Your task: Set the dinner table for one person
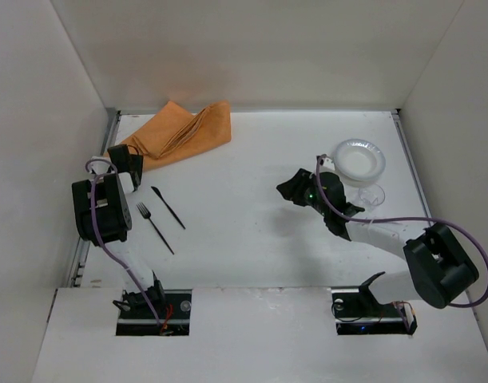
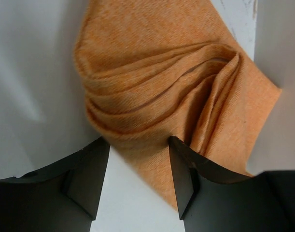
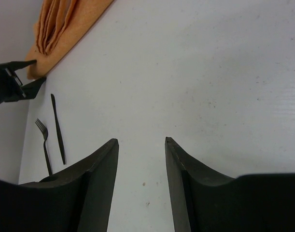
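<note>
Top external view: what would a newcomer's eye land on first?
The orange cloth, bunched in folds at the far left of the white dinner table, with the open left gripper at its corner. Next, the black fork and knife side by side near the left arm, and the white plate with a clear glass at the right.

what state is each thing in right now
orange cloth, bunched in folds
fork, lying flat, untouched
knife, lying flat beside fork
plate, upright, empty
clear cup, beside plate, partly hidden
left gripper, open at cloth's edge
right gripper, open, empty
</note>
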Motion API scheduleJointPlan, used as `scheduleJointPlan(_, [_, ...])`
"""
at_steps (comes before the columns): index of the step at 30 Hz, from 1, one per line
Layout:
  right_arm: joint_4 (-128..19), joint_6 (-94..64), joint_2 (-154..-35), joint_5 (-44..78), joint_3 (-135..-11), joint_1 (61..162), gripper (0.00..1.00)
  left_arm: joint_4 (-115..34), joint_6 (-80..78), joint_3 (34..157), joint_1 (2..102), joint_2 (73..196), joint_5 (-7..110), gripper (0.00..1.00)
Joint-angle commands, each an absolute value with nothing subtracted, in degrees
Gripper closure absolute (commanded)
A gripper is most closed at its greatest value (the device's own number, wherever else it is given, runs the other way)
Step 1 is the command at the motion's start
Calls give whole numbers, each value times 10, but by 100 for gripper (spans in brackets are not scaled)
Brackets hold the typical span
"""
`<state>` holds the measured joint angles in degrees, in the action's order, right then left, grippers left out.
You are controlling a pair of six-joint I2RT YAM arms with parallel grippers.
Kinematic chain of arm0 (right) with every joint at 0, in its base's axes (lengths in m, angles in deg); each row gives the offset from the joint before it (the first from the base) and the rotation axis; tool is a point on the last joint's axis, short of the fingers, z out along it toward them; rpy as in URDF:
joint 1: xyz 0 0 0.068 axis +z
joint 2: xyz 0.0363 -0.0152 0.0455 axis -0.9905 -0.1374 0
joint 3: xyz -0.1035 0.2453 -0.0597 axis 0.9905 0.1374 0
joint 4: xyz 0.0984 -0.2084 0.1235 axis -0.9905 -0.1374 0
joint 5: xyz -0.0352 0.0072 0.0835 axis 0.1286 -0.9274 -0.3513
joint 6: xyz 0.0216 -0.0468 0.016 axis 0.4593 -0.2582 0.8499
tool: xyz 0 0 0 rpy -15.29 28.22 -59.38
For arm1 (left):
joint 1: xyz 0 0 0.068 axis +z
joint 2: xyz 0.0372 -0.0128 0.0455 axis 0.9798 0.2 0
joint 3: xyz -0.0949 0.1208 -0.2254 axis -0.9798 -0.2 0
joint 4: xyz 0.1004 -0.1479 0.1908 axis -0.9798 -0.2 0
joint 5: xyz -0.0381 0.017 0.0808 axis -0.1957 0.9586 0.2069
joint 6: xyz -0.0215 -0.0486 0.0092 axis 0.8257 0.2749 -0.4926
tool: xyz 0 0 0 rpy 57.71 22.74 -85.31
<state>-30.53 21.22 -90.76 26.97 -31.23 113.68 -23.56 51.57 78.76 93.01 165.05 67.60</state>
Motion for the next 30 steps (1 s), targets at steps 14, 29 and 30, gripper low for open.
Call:
scheduleJointPlan(14, [-282,203,-904,254,-336,1144,51,-197,496,877,825,1717,570,93])
scheduleJointPlan(29, [-284,202,-881,259,-326,1133,50,-102,535,760,552,1661,649,94])
scheduleJointPlan(30, [-284,202,-882,259,-326,1132,50,-98,541,748,539,1653,660,94])
